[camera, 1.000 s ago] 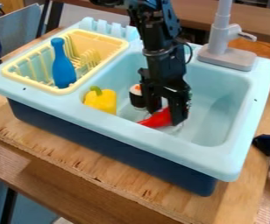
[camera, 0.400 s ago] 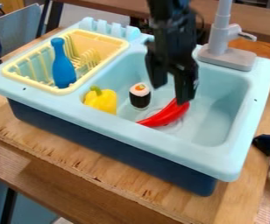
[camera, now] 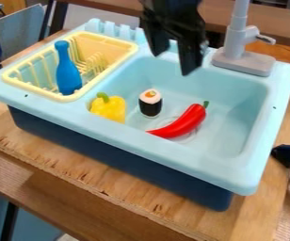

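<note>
As I look down through the camera view, my gripper (camera: 171,64) hangs over the far side of the light-blue sink (camera: 191,161), its two fingers spread wide. The red chili pepper (camera: 186,121) lies in the basin, lower than the gripper and nearer the camera, well apart from the fingertips. Left of it in view, the sushi roll (camera: 150,105) stands near the yellow pepper (camera: 109,110); a blue bottle (camera: 68,75) sits in the yellow rack (camera: 127,43).
</note>
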Available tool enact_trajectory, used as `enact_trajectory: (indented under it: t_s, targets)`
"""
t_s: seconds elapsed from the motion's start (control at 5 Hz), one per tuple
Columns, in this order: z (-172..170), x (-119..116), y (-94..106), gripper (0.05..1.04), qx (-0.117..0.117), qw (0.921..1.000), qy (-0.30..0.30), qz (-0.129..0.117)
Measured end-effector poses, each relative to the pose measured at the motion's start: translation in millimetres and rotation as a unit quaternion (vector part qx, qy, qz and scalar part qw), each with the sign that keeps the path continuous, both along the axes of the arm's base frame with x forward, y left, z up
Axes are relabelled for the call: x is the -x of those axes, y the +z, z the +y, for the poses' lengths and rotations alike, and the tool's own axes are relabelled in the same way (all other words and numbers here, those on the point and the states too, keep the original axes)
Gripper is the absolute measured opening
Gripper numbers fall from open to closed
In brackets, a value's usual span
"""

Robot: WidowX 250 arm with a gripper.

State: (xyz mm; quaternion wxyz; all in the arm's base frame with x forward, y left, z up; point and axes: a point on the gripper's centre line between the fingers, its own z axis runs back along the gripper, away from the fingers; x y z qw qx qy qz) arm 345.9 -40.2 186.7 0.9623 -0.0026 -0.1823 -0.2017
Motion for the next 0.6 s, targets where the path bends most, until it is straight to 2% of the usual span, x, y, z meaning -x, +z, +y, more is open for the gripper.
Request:
enact_trajectory:
  t_s: [0.2,0.6]
  targets:
    - [6.6,11.8,-3.0,1.001,-0.002,0.9986,0.036,0.039]
    - [6.9,12.2,-2.7,1.001,-0.002,0.9985,0.038,0.040]
